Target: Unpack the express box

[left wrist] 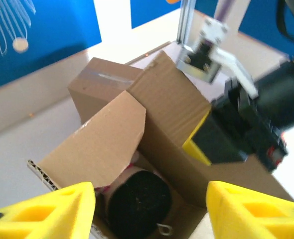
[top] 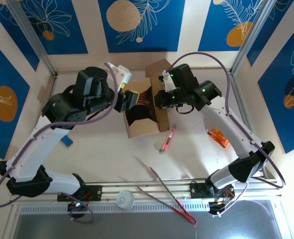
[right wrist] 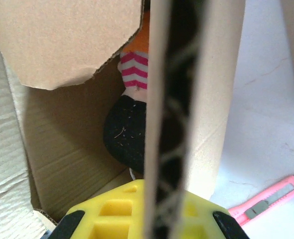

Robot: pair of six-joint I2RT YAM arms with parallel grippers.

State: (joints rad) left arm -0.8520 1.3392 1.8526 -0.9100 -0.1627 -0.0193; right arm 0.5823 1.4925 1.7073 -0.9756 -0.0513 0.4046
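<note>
The express box (top: 143, 127) stands in the middle of the table (top: 107, 149), between the two arms, with its top already cut open, and I think the work is now at the step of holding the flaps aside to reach the content. The right pincer (right wrist: 159, 204) is closed tight on the side flap (left wrist: 169, 107). In its own wrist view the cardboard edge runs straight down between the yellow fingers. My guess is that it holds this flap upright and steadies the box, so that the box does not slide when the other arm reaches in. The left pincer (left wrist: 149, 194) hangs just over the opening with its jaws wide apart and nothing between them, pointed more sideways across the box, which looks like the preparation for a grasp. Inside lies a soft-looking item (right wrist: 124, 132), black below with pink and white stripes above; what it is exactly I cannot tell. A second flap (left wrist: 99, 144) leans over it and covers part of it, so this may get in the way. The pink box cutter (top: 168, 141) lies on the table just beside the box, probably put down because the cutting is finished.
</note>
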